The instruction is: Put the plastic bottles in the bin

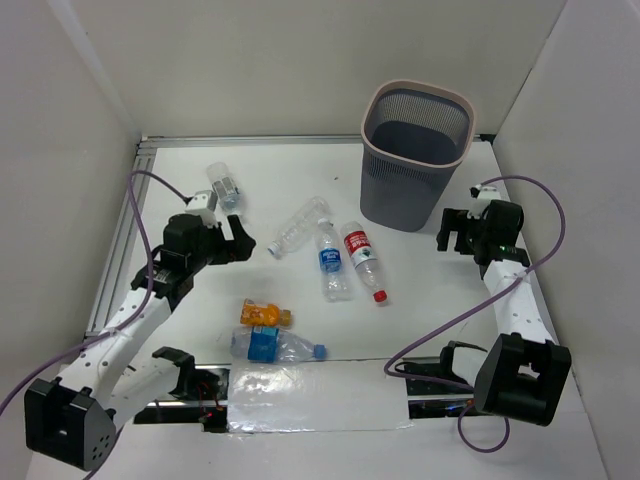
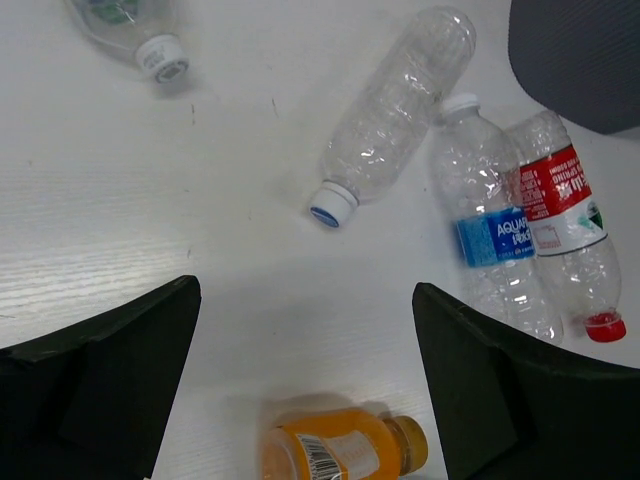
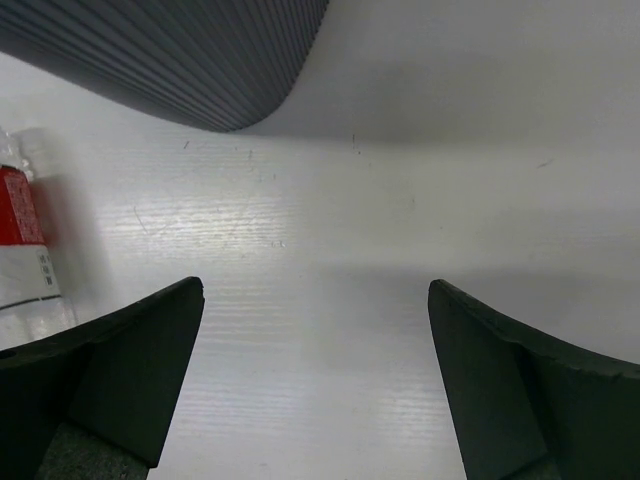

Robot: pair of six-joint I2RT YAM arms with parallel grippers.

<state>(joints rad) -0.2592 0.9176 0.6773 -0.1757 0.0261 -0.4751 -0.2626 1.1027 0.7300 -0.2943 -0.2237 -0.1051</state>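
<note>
Hidden/cropped: the left wrist view cuts off the far bottle at the top edge and the orange bottle at the bottom. It shows only a corner of the bin. The right wrist view catches a sliver of the red-label bottle at its left edge. The bin interior is dark and its bottom is hard to make out.

Bottles: six, all lying flat on the desk, none in the bin. The unlabelled bottle has a blue cap. The blue-label bottle has a white cap and lies side by side with the red-label one. The near bottle has a blue label and cap and lies just beside the orange one. The bin stands upright at far right, grey mesh with a pale rim.

Left tool: jaws wide apart, empty, left of the central bottles. Right tool: jaws spread wide, gripping nothing, just right of the bin.
</note>
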